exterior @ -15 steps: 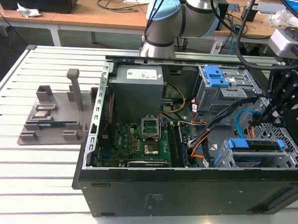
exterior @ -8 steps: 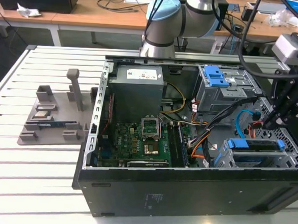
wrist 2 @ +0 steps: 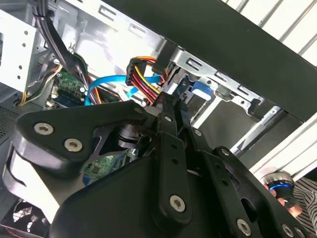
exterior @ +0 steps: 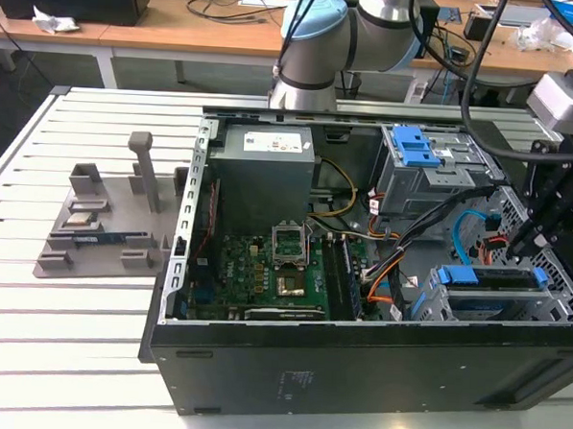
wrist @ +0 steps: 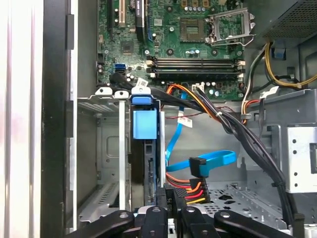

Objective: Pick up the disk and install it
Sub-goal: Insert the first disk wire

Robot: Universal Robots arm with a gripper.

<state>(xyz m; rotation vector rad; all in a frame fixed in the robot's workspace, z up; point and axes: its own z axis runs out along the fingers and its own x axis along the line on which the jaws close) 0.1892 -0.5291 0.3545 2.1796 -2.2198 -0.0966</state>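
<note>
- Disk point(wrist: 147, 163): seen edge-on in the first wrist view, seated upright in a slot of the drive cage point(wrist: 106, 148), blue carrier tab point(wrist: 144, 124) at its outer end. In the exterior view the blue carrier point(exterior: 485, 277) is seen lying along the top of the cage point(exterior: 498, 302) at the case's front corner, on the exterior view's right.
- Gripper point(wrist: 166, 210): black fingers point(wrist: 161, 198) drawn close together at the disk's rear edge; whether the disk is clamped cannot be told. In the second wrist view the fingertips point(wrist 2: 171, 106) are seen near the cage wall. In the exterior view the gripper point(exterior: 545, 223) is placed just above the cage.
- Cables: a blue ribbon cable point(wrist: 208, 163) and a red-yellow-black power plug point(wrist: 190, 191) are found just beside the fingers.
- Motherboard point(wrist: 188, 44): fixed to the case floor, with an open CPU socket point(wrist: 195, 27).
- Power supply point(exterior: 265, 165): grey box at the case's rear.
- Second cage point(exterior: 433, 169): grey, with a blue latch point(exterior: 413, 144) on top.
- Case point(exterior: 356, 362): black, open, laid on a slatted table point(exterior: 59, 337).
- Grey fixture point(exterior: 108, 220): set well apart, to the exterior view's left.
</note>
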